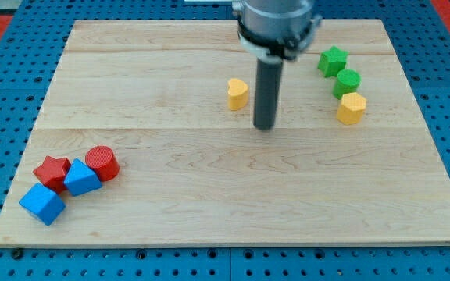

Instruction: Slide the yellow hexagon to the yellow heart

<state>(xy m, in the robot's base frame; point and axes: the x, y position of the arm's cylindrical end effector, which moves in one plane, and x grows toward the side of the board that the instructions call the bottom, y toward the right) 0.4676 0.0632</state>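
A: Which step is in hand?

B: The approach, it is judged. No block is touched by my tip (265,125), which is set down on the wooden board (209,203) between the two yellow blocks. No claw is fitted, only a plain rod, so nothing can be clenched or released, and nothing is held.

A: Where is the yellow hexagon (351,108) placed?

B: At about three o'clock from my tip, well apart, just below the green cylinder (347,82) and the green star (333,60). The yellow heart (237,93) is found near my tip, at about ten o'clock.

A: What is called for next?

B: The hexagon's far side must be reached, at its three o'clock, so the block should be skirted without the green ones being nudged. A push toward nine o'clock, slightly upward, is then required.
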